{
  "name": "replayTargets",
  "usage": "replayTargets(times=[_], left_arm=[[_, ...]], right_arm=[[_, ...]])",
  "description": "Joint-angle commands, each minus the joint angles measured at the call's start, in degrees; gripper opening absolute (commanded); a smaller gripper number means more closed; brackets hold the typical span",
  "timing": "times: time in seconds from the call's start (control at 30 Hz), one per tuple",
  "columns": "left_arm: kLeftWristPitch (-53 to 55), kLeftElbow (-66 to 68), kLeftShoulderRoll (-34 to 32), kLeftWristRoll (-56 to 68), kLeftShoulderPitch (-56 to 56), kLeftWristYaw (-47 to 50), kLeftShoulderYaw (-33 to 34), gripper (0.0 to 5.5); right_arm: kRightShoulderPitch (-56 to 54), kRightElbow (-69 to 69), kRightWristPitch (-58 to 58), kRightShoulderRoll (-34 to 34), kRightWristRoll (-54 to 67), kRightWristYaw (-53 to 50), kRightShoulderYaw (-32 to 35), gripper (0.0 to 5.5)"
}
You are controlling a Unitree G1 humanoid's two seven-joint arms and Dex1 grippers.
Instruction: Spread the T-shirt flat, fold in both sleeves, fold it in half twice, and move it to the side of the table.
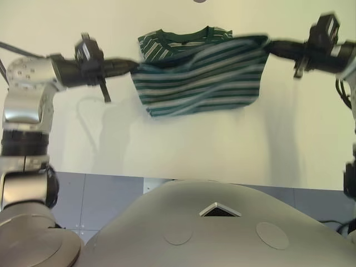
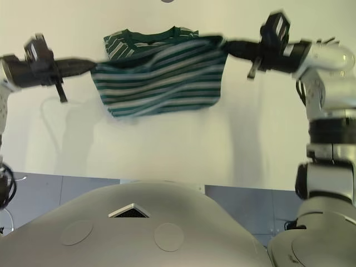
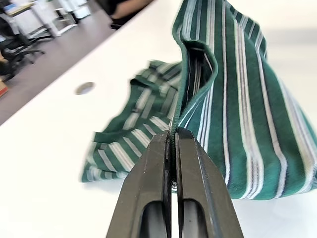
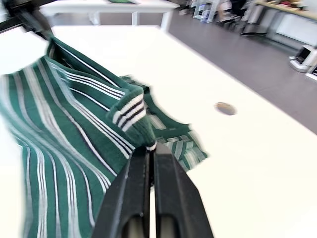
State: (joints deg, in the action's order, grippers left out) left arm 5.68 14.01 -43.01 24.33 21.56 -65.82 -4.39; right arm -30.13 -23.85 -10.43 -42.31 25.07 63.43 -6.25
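A white tabletop (image 1: pixel 183 150) spreads wide, with a round cable port (image 1: pixel 199 1) at twelve o'clock. Grey tiled floor (image 1: pixel 105 200) lies at seven o'clock; white desks (image 4: pixel 104 7) stand beyond.

T-shirt (image 1: pixel 200 78): hung between the two grippers, over the table (image 1: pixel 167 144) — its neck end lay on the table, farther back.
Left gripper (image 1: pixel 135 65): pinched the shirt's left corner.
Right gripper (image 1: pixel 269 44): pinched the shirt's right corner.
Round hole (image 3: pixel 85 88): in the table, behind the shirt.

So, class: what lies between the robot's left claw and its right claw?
The striped T-shirt, stretched from left claw to right claw, each shut on its edge; the head views show it.
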Motion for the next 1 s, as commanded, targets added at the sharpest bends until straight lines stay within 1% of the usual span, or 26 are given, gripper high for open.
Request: replayTargets(times=[0.03,0.17,0.27,0.33,0.37,0.4,0.43,0.47,0.53,0.57,0.6,0.67,0.7,0.73,0.8,0.87,0.93,0.97,1.0], left_arm=[[2.8,22.9,7.4,-6.2,16.1,3.1,-2.1,0.0],[-1.6,40.0,10.9,-12.1,24.6,6.7,-2.2,0.0],[-3.9,48.5,13.1,-15.6,28.3,9.3,-2.2,0.0],[-4.4,52.6,15.0,-17.1,29.7,10.3,-1.9,0.0],[-4.6,54.2,15.7,-17.8,30.2,11.8,-1.5,0.3],[-4.6,55.6,16.3,-18.3,30.7,13.6,-1.0,0.4],[-4.5,56.6,16.5,-18.6,31.2,16.1,-0.3,0.61],[-4.3,57.4,16.5,-19.0,31.5,18.5,0.4,0.69],[-4.6,58.2,15.8,-18.8,31.6,22.6,2.6,1.07],[-4.9,58.1,15.1,-17.9,31.3,23.5,4.4,1.22],[-5.8,57.2,14.1,-16.9,30.6,23.8,6.1,1.45],[-7.8,51.9,13.0,-15.2,27.2,21.2,8.4,1.77],[-7.8,46.2,13.2,-13.9,24.0,18.5,8.9,1.88],[-7.5,40.8,13.5,-13.0,21.1,16.5,8.9,2.06],[-5.7,26.3,14.1,-12.1,13.5,15.7,7.6,2.06],[-2.6,12.5,14.6,-11.4,7.0,17.9,7.5,2.06],[0.9,2.2,14.5,-10.8,2.2,19.8,7.8,2.06],[2.4,-1.8,14.4,-10.8,0.3,20.6,7.9,2.06],[3.6,-6.0,14.4,-11.0,-1.5,21.3,7.3,2.06]], right_arm=[[-14.9,-25.6,5.5,11.5,-9.5,-4.2,-3.3,0.02],[-20.4,-41.0,10.0,16.2,-16.9,-12.1,-3.6,0.02],[-21.6,-46.3,10.6,18.2,-20.1,-15.5,-2.8,0.02],[-22.4,-48.1,11.2,19.7,-21.1,-20.4,-1.3,0.43],[-22.8,-48.6,11.7,20.5,-21.2,-23.2,-0.3,0.65],[-23.0,-48.8,12.6,21.1,-21.7,-25.9,0.3,0.78],[-22.9,-48.6,14.3,21.5,-23.0,-28.5,0.1,0.99],[-22.7,-48.2,15.7,21.8,-23.9,-30.6,0.0,1.11],[-20.7,-45.6,19.3,22.5,-26.8,-33.7,-1.6,1.52],[-18.0,-41.0,20.2,23.5,-26.8,-32.6,-1.9,1.68],[-13.2,-31.8,19.4,24.6,-25.4,-29.7,-2.7,1.94],[0.2,-6.9,13.0,24.3,-21.3,-22.6,-6.9,2.12],[6.1,2.4,10.4,22.6,-21.8,-20.3,-9.7,2.12],[10.0,7.8,8.3,21.0,-23.3,-19.1,-11.5,2.12],[15.4,12.4,4.5,16.2,-29.6,-17.5,-14.6,2.12],[19.7,17.4,1.4,9.1,-34.2,-14.2,-15.9,2.12],[21.1,19.0,1.4,2.0,-35.8,-11.9,-14.3,2.12],[20.1,17.8,2.3,-0.7,-37.1,-12.0,-13.3,2.12],[16.1,13.5,3.4,-1.9,-38.0,-14.5,-11.7,2.12]])
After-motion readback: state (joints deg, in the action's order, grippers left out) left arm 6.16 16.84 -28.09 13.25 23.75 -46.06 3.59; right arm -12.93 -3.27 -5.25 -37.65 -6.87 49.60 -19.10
